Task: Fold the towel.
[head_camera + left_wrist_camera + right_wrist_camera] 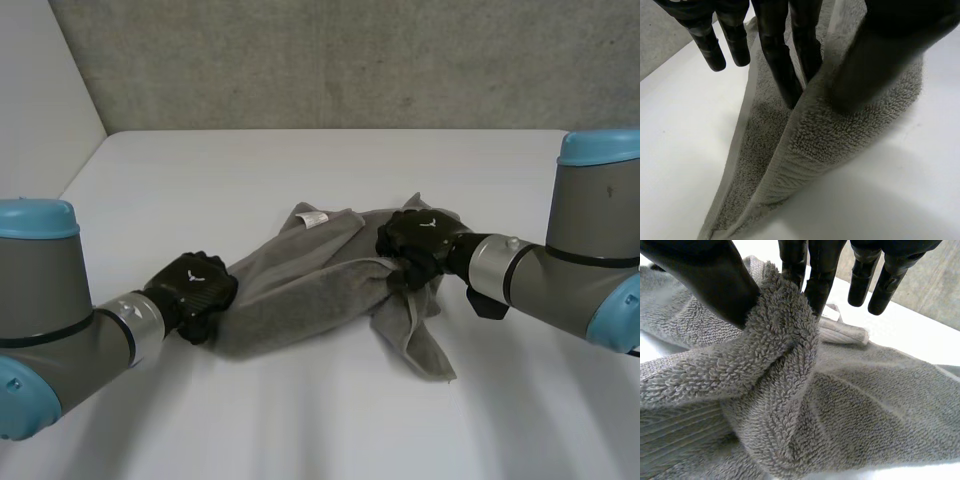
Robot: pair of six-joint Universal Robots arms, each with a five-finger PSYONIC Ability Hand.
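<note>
Centrally on the white table (300,170): grey towel (300,290), rumpled, stretched as a band between both hands. At its left end, left hand (195,290) pinching a folded edge between thumb and fingers. Towards its right end, right hand (420,245) clamped on a gathered fold, loose flap lying towards the robot. Small white label (314,218) at far edge.

The head view looks down from behind and between the arms (560,260), over the table (250,180) to a wall (350,60). Each wrist view looks along its palm, left hand (782,65) and right hand (705,280), very near the towel (300,290). All three views share that towel.
</note>
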